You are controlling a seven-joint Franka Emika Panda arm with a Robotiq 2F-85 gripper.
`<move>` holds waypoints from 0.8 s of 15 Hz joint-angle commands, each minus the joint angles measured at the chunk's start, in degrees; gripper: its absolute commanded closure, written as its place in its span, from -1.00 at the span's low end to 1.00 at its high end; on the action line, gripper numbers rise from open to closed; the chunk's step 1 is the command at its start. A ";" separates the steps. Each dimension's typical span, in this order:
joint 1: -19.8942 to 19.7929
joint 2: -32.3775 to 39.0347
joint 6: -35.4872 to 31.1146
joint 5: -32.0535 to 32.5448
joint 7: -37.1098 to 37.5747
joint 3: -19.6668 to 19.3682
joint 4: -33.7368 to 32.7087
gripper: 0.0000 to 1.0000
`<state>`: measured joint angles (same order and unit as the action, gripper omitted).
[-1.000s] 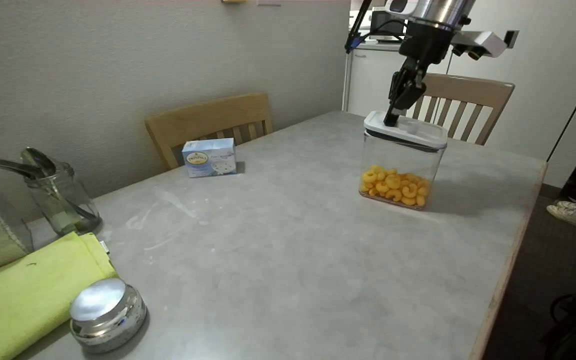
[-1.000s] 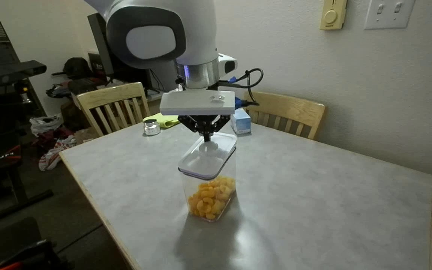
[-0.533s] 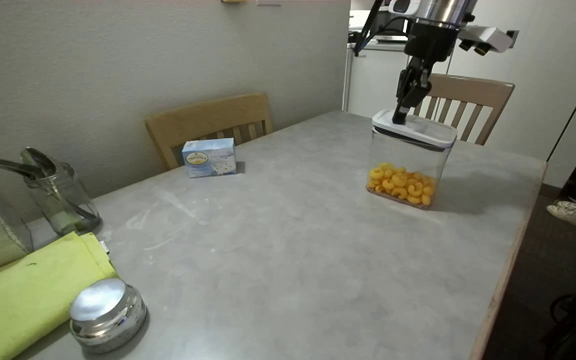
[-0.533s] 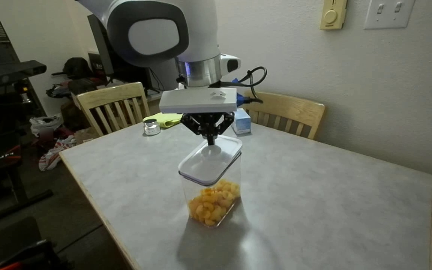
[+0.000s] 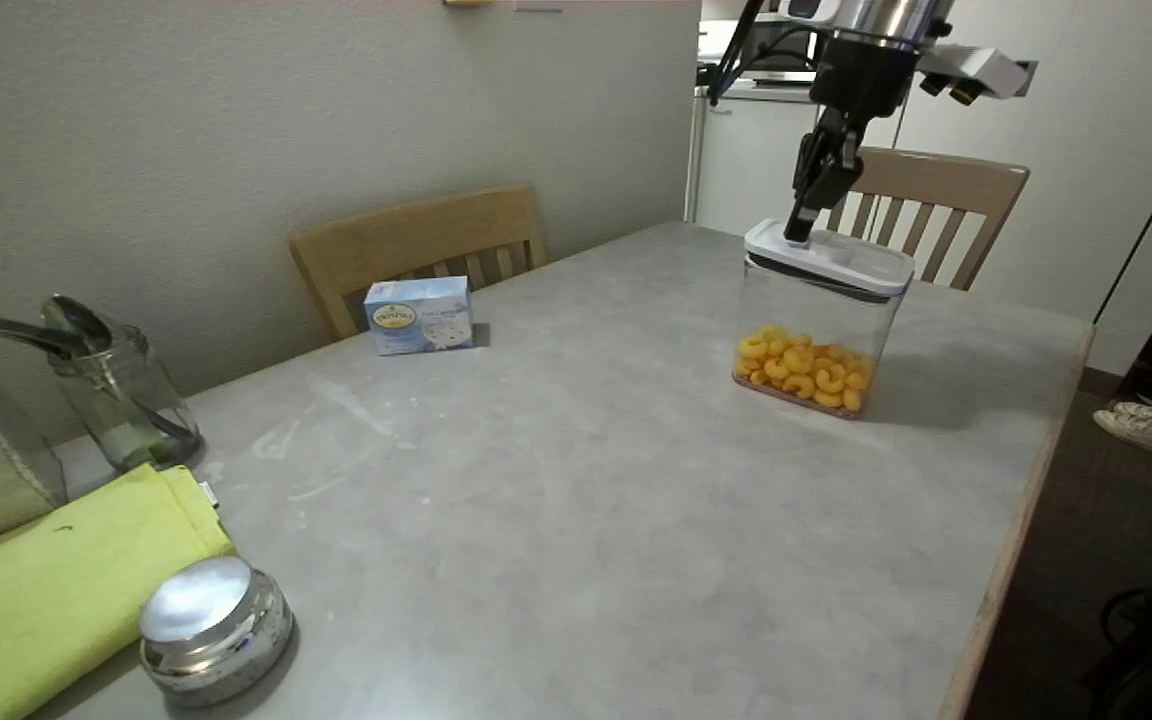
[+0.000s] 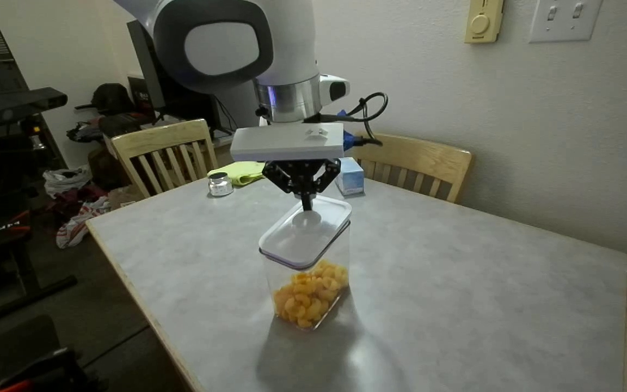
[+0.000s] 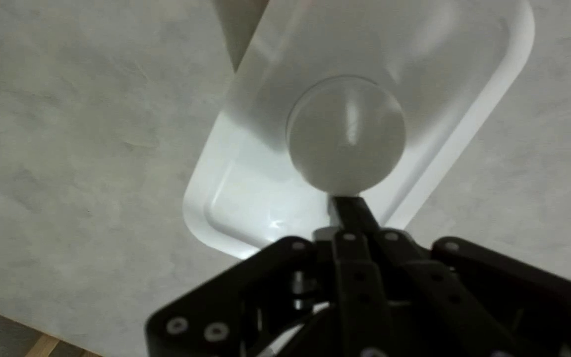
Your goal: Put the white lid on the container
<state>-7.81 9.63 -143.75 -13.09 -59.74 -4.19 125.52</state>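
- In an exterior view we had the white lid (image 5: 829,262) sitting on the container (image 5: 816,325), upright on the table (image 5: 536,490): placement looked done!
- In an exterior view we caught the gripper (image 6: 307,207) at the lid's round button (image 6: 307,220), jaws pressed together, nothing between them.
- In the wrist view we found the fingertips (image 7: 352,210) at the button's edge (touching or not, we couldn't tell); only a press, perhaps, then a retreat seemed left.
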 commanded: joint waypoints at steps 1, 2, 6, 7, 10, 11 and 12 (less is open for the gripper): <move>-1.11 -1.20 -0.55 -0.42 -0.54 0.72 1.01 1.00; -1.14 -1.20 -0.78 -0.65 -0.68 0.75 1.05 1.00; -1.31 -0.99 -1.82 -0.92 -0.84 0.65 1.09 1.00; -1.40 -0.96 -2.30 -1.13 -1.07 0.68 1.17 1.00; -1.83 -0.44 -3.41 -1.90 -1.85 0.75 1.03 1.00; -1.97 -0.32 -3.56 -2.26 -2.09 0.82 0.95 1.00; -2.07 -0.24 -3.71 -2.40 -2.06 0.79 0.97 1.00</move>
<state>-8.44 9.43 -145.14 -13.85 -59.86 -4.19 125.52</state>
